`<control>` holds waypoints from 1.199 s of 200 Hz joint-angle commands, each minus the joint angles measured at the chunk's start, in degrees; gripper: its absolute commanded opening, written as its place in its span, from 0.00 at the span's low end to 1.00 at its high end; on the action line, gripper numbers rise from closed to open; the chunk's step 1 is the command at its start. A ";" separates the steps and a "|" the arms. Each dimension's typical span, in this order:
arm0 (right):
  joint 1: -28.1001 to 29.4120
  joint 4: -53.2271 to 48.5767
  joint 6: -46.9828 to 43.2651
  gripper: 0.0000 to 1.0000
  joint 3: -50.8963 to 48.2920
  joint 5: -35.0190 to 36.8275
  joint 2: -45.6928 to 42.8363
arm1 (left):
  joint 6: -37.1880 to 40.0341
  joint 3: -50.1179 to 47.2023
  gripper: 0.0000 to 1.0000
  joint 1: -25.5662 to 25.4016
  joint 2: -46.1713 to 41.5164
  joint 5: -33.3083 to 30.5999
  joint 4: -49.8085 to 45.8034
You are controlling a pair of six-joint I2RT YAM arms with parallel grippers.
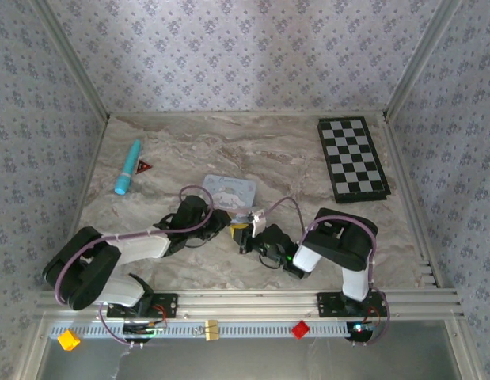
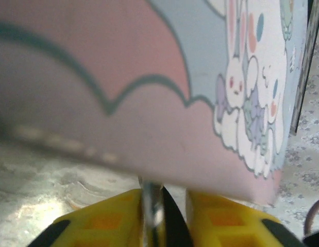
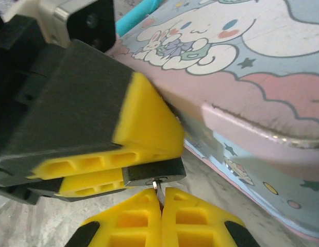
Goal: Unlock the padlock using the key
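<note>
Left tool point(image 2: 164, 208) opens around padlock point(image 3: 149, 174) just beside tin point(image 3: 252, 113) wall. Keyhole face points at right tool point(image 3: 160, 199), closed on key point(image 3: 157, 186). Key shaft aligned, tip at keyhole.

Pale blue tin point(image 1: 229, 191) with a cartoon rabbit print, lying flat on the marble table point(image 1: 292, 146). Well right of the tin and further back, a chessboard point(image 1: 353, 158). Well left of the tin, a teal tube point(image 1: 127, 167), perhaps a pen, with a small red triangle point(image 1: 142, 165) just beside it. Nearer than the tin, on the front rail point(image 1: 252, 301), a yellow block point(image 1: 68, 340) and a red block point(image 1: 299, 329).
</note>
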 commanded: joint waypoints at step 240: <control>-2.33 -12.30 7.53 0.00 -5.15 8.07 -7.55 | 30.14 20.94 0.88 12.52 7.60 1.35 -19.14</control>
